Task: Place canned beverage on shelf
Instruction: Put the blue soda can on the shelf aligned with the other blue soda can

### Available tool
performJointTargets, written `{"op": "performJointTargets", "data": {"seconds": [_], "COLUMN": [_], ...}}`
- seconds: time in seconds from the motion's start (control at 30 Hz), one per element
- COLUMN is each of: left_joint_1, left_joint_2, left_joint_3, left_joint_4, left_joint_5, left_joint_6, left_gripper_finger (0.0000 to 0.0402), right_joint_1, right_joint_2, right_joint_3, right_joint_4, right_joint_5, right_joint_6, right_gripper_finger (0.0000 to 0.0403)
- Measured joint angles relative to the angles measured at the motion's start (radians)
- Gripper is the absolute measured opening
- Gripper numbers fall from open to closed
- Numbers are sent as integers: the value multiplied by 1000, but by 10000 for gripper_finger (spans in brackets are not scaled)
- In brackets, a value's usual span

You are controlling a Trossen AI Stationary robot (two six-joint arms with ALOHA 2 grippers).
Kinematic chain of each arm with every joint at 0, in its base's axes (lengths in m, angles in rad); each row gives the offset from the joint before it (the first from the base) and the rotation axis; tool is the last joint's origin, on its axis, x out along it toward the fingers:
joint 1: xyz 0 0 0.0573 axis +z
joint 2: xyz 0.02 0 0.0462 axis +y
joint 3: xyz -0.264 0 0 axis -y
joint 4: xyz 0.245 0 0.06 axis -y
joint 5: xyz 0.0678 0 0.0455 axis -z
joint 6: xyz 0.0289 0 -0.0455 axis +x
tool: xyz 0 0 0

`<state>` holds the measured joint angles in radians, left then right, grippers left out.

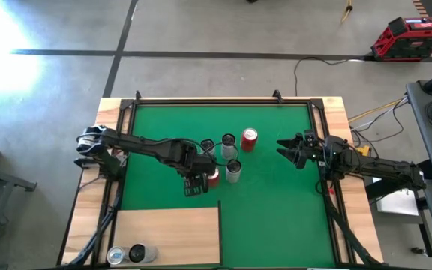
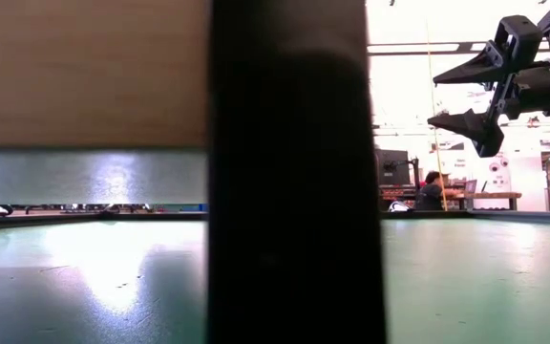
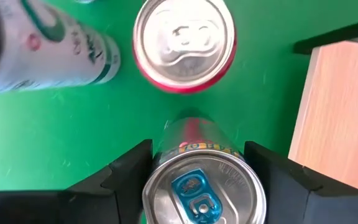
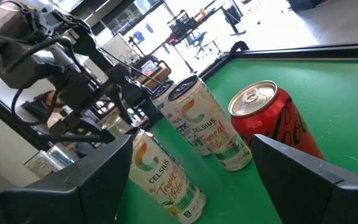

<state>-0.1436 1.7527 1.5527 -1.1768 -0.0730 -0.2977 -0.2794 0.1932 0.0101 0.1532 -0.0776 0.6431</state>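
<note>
My left gripper [image 1: 196, 184] points down at the table's middle and is part open around a silver can with a blue tab [image 3: 197, 186]. Just beyond it stands a red can with a silver top [image 3: 184, 43], also in the high view [image 1: 213, 176]. A white can [image 3: 48, 50] stands nearby. The shelf [image 1: 167, 236], a pale wood panel at the near left, bears two cans [image 1: 126, 254]; its edge shows beside the gripper [image 3: 340, 112]. My right gripper [image 1: 287, 150] is open and empty, up in the air [image 2: 466, 91] at the right. My left gripper has the silver can between its two fingers [image 3: 129, 171], one on each side of the can's wall just below the top rim [image 3: 157, 168]. The fingers come from above, pointing down. The can stands upright; whether its foot is on the mat, I cannot tell.
More cans stand on the green mat [image 1: 276, 217]: a red one [image 1: 249, 139] and two dark-topped white ones [image 1: 233, 171]. A dark upright post [image 2: 294, 172] blocks the middle of the low view. Bare mat lies at the near right.
</note>
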Motion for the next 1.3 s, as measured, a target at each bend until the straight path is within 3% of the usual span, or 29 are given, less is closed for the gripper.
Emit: {"op": "performJointTargets", "data": {"seconds": [0.83,1.3], "left_joint_1": [0,0], "left_joint_2": [-1,-1], "left_joint_3": [-90,-121], "left_joint_4": [162,174], "left_joint_5": [38,39], "left_joint_6": [35,-9], "left_gripper_finger": [226,226], "right_joint_1": [0,0], "right_joint_2": [0,0], "right_joint_3": [0,0], "right_joint_4": [0,0], "right_joint_5": [0,0], "right_joint_6": [0,0], "right_gripper_finger": [318,318]}}
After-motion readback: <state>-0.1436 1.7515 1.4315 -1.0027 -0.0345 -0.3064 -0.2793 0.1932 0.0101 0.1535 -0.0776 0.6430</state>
